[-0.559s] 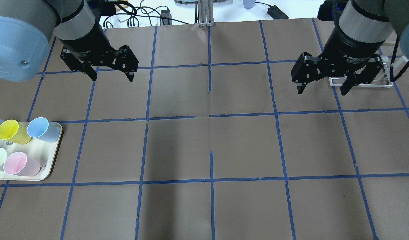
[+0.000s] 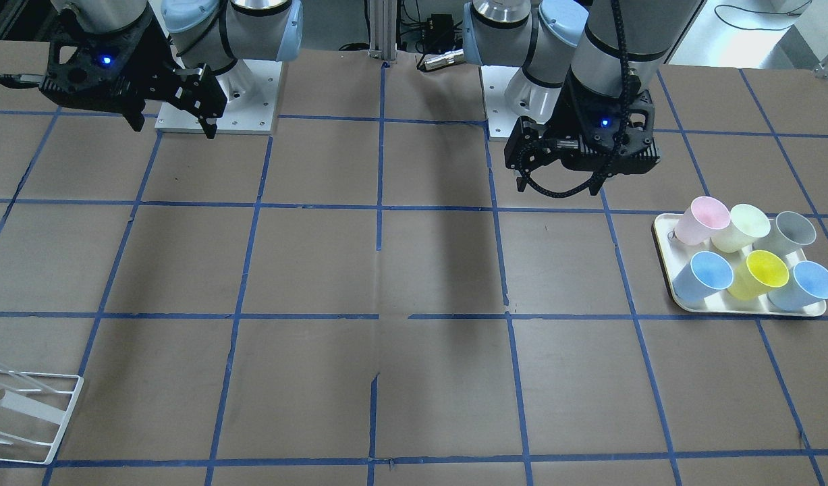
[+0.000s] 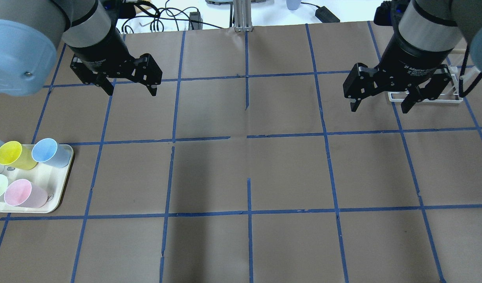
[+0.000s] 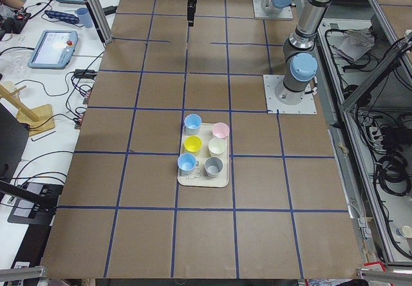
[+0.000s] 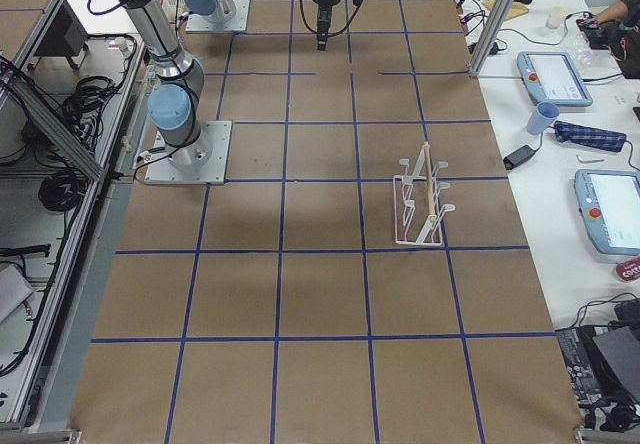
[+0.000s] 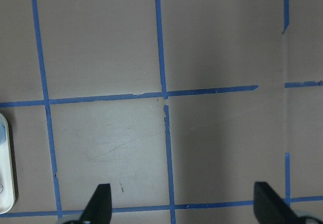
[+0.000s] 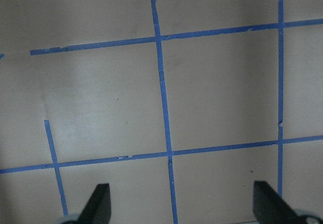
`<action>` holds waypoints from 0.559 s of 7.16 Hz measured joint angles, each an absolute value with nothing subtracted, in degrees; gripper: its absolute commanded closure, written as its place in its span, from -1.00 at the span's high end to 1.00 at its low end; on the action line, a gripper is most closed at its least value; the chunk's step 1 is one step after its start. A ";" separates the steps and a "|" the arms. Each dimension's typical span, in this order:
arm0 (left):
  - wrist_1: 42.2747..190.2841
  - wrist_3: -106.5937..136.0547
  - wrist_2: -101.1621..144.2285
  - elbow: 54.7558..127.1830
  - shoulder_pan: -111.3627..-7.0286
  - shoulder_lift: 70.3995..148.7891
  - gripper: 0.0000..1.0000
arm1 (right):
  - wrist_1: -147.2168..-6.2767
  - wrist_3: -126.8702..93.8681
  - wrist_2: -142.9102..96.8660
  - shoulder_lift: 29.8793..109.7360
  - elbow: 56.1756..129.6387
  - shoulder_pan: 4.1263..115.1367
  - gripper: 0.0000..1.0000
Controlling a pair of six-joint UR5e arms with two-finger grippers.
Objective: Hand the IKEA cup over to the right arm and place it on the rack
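The bright yellow IKEA cup stands upright on a cream tray at the table's left edge, between two light blue cups; it also shows in the front view and the left view. The white wire rack stands at the far right, partly behind my right gripper; it also shows in the front view and the right view. My left gripper is open and empty, above the table, well beyond the tray. My right gripper is open and empty, just in front of the rack.
The tray also holds a pink cup, a pale yellow-green cup, a grey cup and two light blue cups. The tray's edge shows in the left wrist view. Brown paper with blue tape lines covers the table.
The left arm has not moved. Both grippers stay open and empty; the cups and rack have not moved.
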State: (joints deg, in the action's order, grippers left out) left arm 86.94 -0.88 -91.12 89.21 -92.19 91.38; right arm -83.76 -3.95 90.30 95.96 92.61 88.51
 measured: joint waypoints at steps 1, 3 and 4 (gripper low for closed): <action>86.98 -0.86 -91.10 89.24 -92.09 91.39 1.00 | -83.77 -3.96 90.27 96.00 92.53 88.53 1.00; 87.07 -1.46 -91.14 89.52 -91.41 91.32 1.00 | -83.70 -3.95 90.08 95.98 92.72 88.61 1.00; 87.11 -4.15 -91.14 89.89 -90.00 91.17 1.00 | -83.91 -3.94 90.03 95.93 92.83 88.51 1.00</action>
State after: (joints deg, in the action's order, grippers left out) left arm 87.11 -4.15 -91.14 89.89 -90.00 91.17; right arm -83.91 -3.94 90.03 95.93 92.83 88.51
